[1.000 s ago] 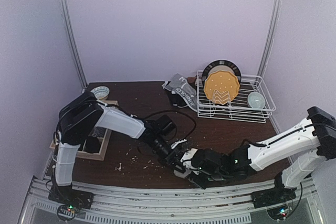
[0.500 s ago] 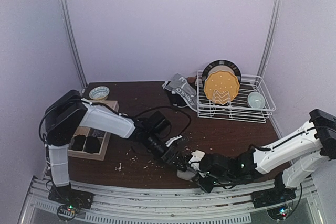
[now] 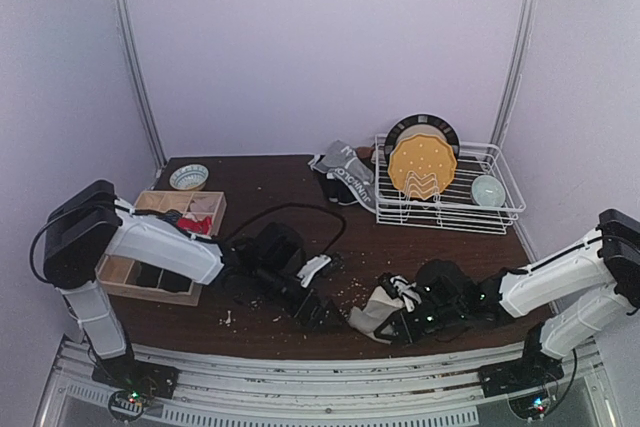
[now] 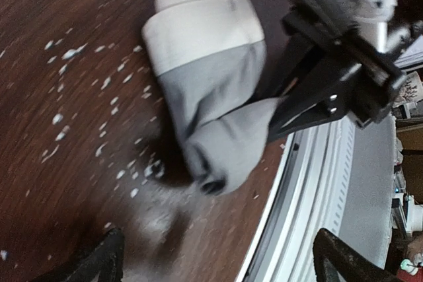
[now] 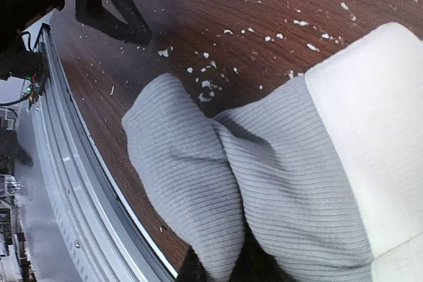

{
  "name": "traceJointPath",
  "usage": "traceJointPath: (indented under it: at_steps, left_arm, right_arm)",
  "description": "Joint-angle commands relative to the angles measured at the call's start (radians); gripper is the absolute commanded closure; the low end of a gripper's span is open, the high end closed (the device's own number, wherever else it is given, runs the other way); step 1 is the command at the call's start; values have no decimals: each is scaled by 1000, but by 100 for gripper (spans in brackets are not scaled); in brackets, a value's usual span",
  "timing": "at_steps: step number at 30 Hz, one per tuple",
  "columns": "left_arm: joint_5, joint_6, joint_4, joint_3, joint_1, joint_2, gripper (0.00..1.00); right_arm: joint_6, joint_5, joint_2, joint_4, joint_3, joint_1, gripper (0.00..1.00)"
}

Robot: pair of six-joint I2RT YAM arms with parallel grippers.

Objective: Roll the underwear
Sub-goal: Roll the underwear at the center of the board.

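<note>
- The grey brief is ribbed knit with a broad white waistband. It is bunched into a loose roll, with the band at one end and grey folds at the other.
- It sits at the near edge of the counter, among pale crumbs, between the two tools.
- The left tool is spread wide, apart from the cloth.
- The right tool touches the brief, but cloth hides its fingers — pinching or not, I cannot tell.
- A heap of briefs lies at the back beside the dish rack. One waistband there has white letters — too small to read.
</note>
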Motion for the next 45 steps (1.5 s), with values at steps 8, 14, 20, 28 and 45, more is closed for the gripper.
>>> traceJointPath:
  at_steps: [8, 14, 20, 28, 45]
  left_arm:
    - [-39, 50, 6, 208, -54, 169, 14]
    - [-43, 59, -9, 215, -50, 207, 22]
    - [8, 15, -34, 282, -39, 275, 71]
    - [9, -76, -111, 299, -13, 291, 100]
    - [136, -116, -405, 426, -1, 367, 100]
  right_arm:
    - [269, -288, 195, 433, -98, -117, 100]
    - [297, -327, 239, 483, -98, -138, 100]
    - [289, -329, 264, 489, -91, -139, 100]
    - [196, -257, 118, 315, -88, -121, 65]
    - [-247, 557, -148, -424, 238, 292, 41]
